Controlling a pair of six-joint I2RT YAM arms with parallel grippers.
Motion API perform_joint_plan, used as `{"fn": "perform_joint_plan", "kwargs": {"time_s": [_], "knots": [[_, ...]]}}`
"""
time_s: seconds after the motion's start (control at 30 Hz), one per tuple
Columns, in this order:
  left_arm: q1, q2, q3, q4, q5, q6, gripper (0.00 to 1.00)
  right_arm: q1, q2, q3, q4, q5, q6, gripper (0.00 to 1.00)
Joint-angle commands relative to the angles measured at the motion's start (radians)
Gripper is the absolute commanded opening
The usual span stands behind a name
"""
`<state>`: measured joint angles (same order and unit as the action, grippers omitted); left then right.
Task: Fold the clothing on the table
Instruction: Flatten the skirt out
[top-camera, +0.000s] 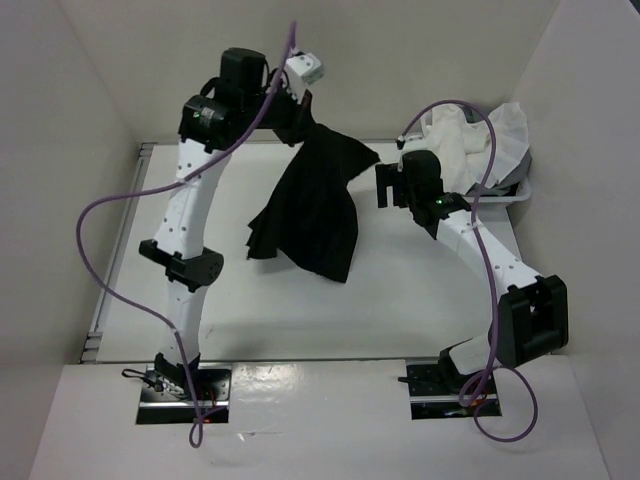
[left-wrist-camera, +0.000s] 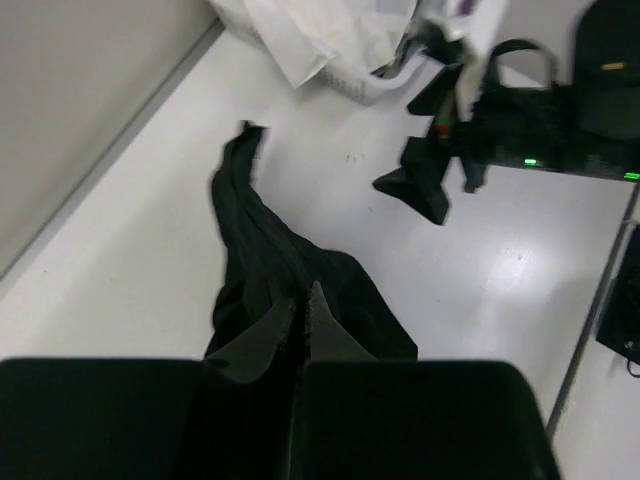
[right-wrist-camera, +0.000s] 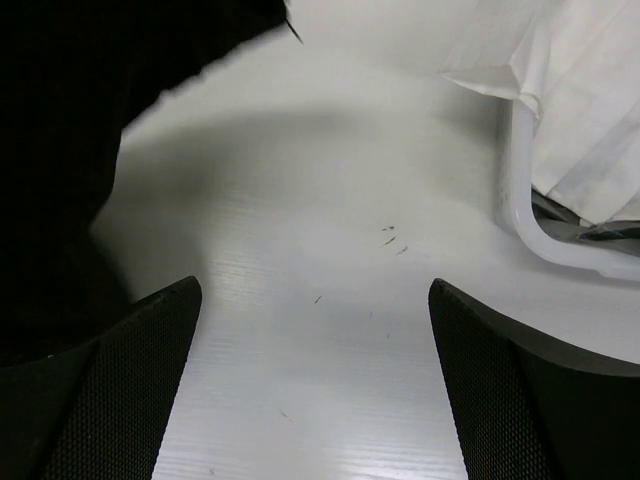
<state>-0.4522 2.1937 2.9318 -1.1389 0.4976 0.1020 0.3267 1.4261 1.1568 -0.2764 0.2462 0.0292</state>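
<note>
The clothing, a black skirt (top-camera: 318, 205), hangs from my left gripper (top-camera: 298, 102), which is raised above the far side of the table (top-camera: 400, 300); the lower part of the skirt trails down onto the tabletop. In the left wrist view the gripper (left-wrist-camera: 303, 310) is shut on a fold of the skirt (left-wrist-camera: 262, 250), which drops away in a narrow bunch. My right gripper (top-camera: 383, 186) stands open low over the table, just right of the skirt's edge. In the right wrist view nothing lies between its open fingers (right-wrist-camera: 140, 380); the skirt (right-wrist-camera: 70, 120) fills the upper left.
A white plastic basket (top-camera: 512, 195) heaped with white cloths (top-camera: 470, 135) stands at the back right, close behind the right gripper. Its rim (right-wrist-camera: 520, 200) and a cloth (right-wrist-camera: 580, 90) show in the right wrist view. White walls enclose the table on three sides.
</note>
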Motion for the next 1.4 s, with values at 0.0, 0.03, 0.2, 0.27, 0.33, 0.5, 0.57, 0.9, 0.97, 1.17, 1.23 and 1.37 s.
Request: {"fn": "perform_joint_plan", "kwargs": {"time_s": [0.0,0.03,0.2,0.27,0.33,0.5,0.57,0.9,0.97,1.17,1.23,1.37], "knots": [[-0.038,-0.184,0.02,0.002,0.134,0.057,0.0,0.003,-0.038,-0.002,0.055,-0.007,0.003,0.98],[-0.039,-0.207,0.003,0.002,0.134,0.057,0.0,0.003,-0.038,-0.011,0.055,-0.007,0.003,0.98],[0.018,-0.305,-0.057,-0.047,0.16,0.077,0.0,0.003,-0.047,-0.022,0.075,-0.016,-0.017,0.98],[0.072,-0.29,-0.115,-0.077,0.196,0.077,0.0,0.003,-0.047,-0.022,0.075,-0.048,-0.017,0.98],[0.157,-0.235,-0.146,-0.154,0.282,0.099,0.0,0.003,-0.047,-0.022,0.075,-0.082,-0.017,0.98],[0.293,-0.358,-0.567,0.029,0.352,0.119,0.0,0.003,-0.056,-0.022,0.066,-0.146,-0.038,0.98],[0.316,-0.469,-0.996,0.348,0.23,0.033,0.0,0.003,-0.065,-0.031,0.066,-0.177,-0.038,0.98],[0.492,-0.552,-1.528,0.531,0.107,0.001,0.0,-0.006,0.006,0.007,0.016,-0.353,-0.058,0.98],[0.503,-0.528,-1.541,0.502,0.061,-0.012,0.0,-0.006,0.051,0.007,0.016,-0.402,-0.058,0.98],[0.534,-0.514,-1.602,0.519,0.016,-0.038,0.0,0.025,0.255,0.125,-0.024,-0.45,-0.094,0.95],[0.534,-0.514,-1.611,0.542,-0.027,-0.051,0.0,0.025,0.339,0.168,-0.024,-0.482,-0.118,0.9],[0.534,-0.505,-1.611,0.553,-0.068,-0.051,0.0,0.034,0.445,0.242,-0.024,-0.571,-0.157,0.79]]}}
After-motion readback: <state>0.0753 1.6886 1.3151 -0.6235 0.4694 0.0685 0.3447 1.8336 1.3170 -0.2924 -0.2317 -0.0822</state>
